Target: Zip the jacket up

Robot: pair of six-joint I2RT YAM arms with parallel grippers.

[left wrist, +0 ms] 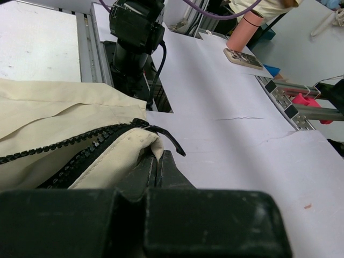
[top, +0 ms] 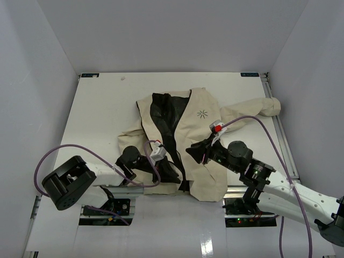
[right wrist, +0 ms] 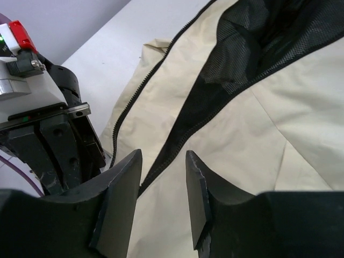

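The cream jacket [top: 201, 134] lies open on the table, black lining [top: 164, 115] showing, with a starburst logo [top: 202, 113] on the chest. My left gripper [top: 171, 173] is at the bottom hem. In the left wrist view it [left wrist: 157, 158] is shut on the cream hem corner of the jacket [left wrist: 54, 113], right beside the lower end of the zipper teeth [left wrist: 70, 142]. My right gripper [top: 192, 152] hovers over the right front panel. In the right wrist view it [right wrist: 164, 161] is open and empty above the dark zipper edge [right wrist: 177, 137] of the jacket [right wrist: 258, 140].
The right sleeve [top: 258, 110] stretches toward the table's right rail [top: 279, 134]. The left arm's wrist [right wrist: 54, 145] is close to the right gripper's left side. The right arm's base [left wrist: 134, 27] and the near table edge lie just beyond the hem.
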